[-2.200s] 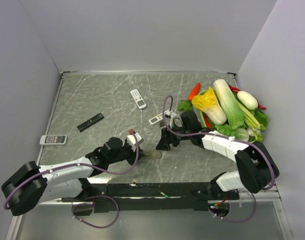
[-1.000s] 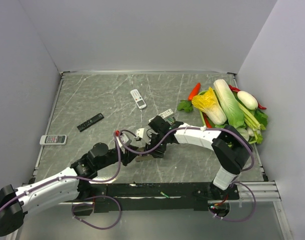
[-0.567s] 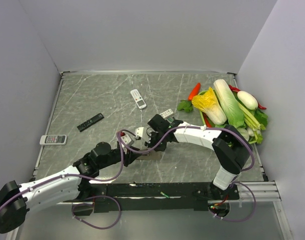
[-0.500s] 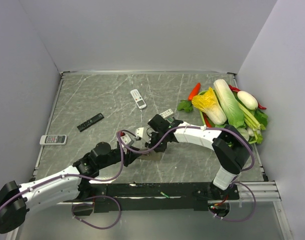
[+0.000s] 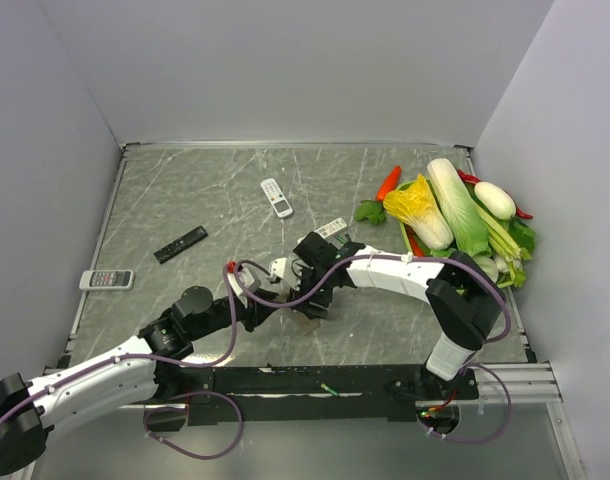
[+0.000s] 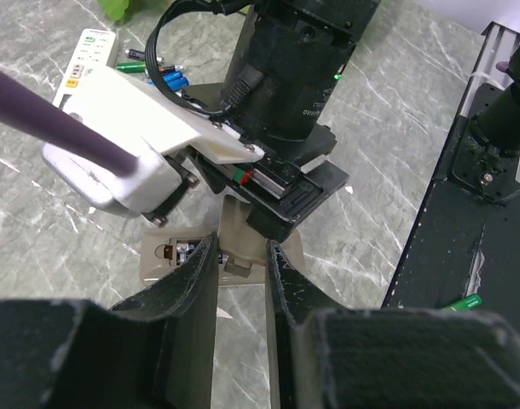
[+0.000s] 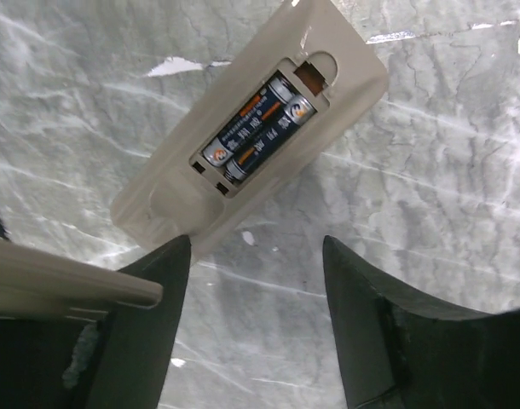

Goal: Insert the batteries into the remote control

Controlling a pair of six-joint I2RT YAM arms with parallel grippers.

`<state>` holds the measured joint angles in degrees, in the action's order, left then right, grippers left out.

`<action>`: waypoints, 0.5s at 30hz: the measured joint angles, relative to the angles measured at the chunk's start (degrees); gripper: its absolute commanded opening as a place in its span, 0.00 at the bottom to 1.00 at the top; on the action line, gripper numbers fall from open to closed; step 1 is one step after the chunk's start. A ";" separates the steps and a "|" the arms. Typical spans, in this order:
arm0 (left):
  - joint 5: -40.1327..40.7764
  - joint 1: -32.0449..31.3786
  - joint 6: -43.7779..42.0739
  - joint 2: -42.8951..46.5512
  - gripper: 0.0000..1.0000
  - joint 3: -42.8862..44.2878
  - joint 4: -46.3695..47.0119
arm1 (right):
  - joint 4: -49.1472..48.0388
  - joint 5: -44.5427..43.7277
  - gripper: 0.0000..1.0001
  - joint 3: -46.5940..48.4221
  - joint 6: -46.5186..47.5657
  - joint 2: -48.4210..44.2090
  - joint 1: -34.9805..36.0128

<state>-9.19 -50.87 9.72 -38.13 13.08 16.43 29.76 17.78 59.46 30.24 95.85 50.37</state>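
The remote control (image 7: 243, 145) lies back up on the table, and two batteries (image 7: 258, 126) sit side by side in its open bay. My right gripper (image 7: 253, 247) hangs open just above the table at the remote's lower end, with nothing between its fingers. A beige battery cover (image 6: 241, 223) is held edge-on in my left gripper (image 6: 241, 247), right over the remote control (image 6: 162, 256). That cover (image 7: 64, 290) also shows at the left of the right wrist view. Both grippers (image 5: 295, 300) crowd together in the top view and hide part of the remote.
Spare batteries (image 6: 158, 72) lie beside a small white remote (image 6: 85, 60) behind the right arm. A long white remote (image 5: 276, 197), a black remote (image 5: 180, 244) and a grey one (image 5: 107, 279) lie farther left. Vegetables (image 5: 455, 215) are piled at the right edge.
My left wrist has shifted only slightly, and part of the beige remote still shows below the grippers. The right arm has stayed over the remote.
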 measured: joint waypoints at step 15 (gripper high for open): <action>0.02 -0.02 -0.02 1.05 0.01 -0.98 -0.13 | -3.58 -6.91 0.83 -1.86 -31.28 -4.76 4.42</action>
<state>-9.17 -50.89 9.69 -37.08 12.10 16.29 26.17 10.87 57.60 -1.04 91.09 54.78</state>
